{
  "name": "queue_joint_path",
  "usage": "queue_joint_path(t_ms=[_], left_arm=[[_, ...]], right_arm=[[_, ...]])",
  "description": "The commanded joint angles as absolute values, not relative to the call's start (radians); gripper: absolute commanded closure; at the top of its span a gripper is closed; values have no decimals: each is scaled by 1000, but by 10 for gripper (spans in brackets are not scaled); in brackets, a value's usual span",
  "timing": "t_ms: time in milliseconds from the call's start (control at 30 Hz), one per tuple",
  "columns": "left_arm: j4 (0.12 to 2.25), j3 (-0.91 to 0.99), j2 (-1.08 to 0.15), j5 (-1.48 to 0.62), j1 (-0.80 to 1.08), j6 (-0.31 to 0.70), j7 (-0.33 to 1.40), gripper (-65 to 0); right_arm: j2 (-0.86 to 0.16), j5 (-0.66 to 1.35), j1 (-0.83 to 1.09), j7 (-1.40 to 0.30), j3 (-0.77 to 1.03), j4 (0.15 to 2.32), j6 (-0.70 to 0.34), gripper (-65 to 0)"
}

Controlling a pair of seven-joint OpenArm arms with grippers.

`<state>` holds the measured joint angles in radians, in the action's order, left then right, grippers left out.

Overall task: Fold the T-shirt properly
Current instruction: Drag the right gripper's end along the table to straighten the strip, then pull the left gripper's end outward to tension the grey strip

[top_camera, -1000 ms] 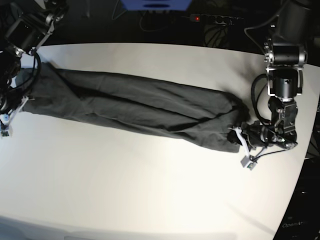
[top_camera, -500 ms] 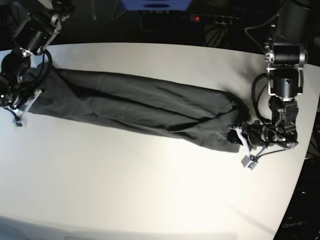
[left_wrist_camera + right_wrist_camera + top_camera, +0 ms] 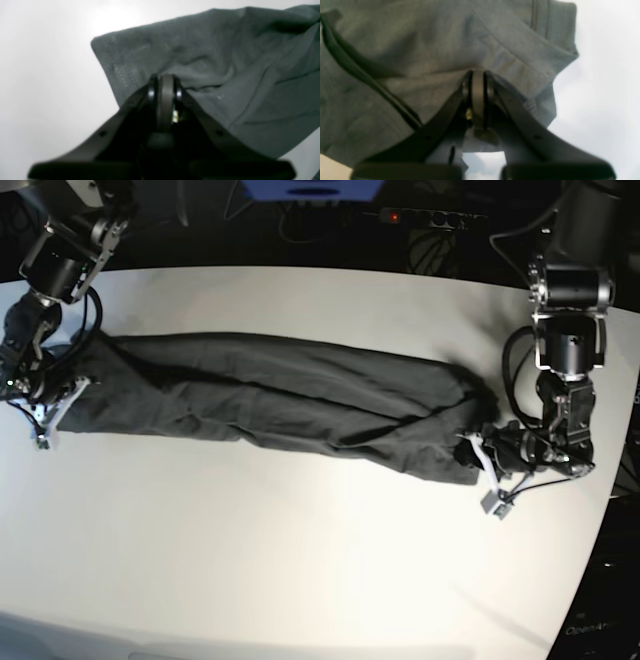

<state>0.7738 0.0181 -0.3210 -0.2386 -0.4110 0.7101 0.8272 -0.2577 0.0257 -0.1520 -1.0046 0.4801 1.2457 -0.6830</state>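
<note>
At opposite table [image 3: 300,570] ends, both low arms' claws pinch the T-shirt [image 3: 280,400].

2 black arms [image 3: 568,330] with looping black cables and small white tags.

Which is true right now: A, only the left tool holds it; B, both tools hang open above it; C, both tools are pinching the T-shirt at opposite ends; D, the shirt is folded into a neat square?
C: the left tool and right tool each clamp the T-shirt, stretched long between them.
</note>
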Motion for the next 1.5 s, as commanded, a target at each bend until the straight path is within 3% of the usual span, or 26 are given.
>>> queue_joint_path(t_ms=[0, 467, 800, 1067, 1467], left_arm=[[756, -13, -300, -16, -315, 698, 1237, -40], [1181, -12, -292, -18, -260, 698, 1396, -40], [1193, -4, -314, -15, -266, 698, 1396, -41], [1194, 170, -321, -21, -294, 698, 1396, -43], [1199, 179, -291, -22, -348, 698, 1396, -43]], right_arm=[[-249, 38, -151, -1026, 472, 1233, -698, -4], [-262, 36, -151, -1024, 435, 1231, -698, -3], [-257, 36, -148, -1024, 430, 1231, -698, -3], [-255, 36, -143, -1006, 429, 1231, -698, -3], [-254, 36, -117, -995, 429, 1231, -698, -3]])
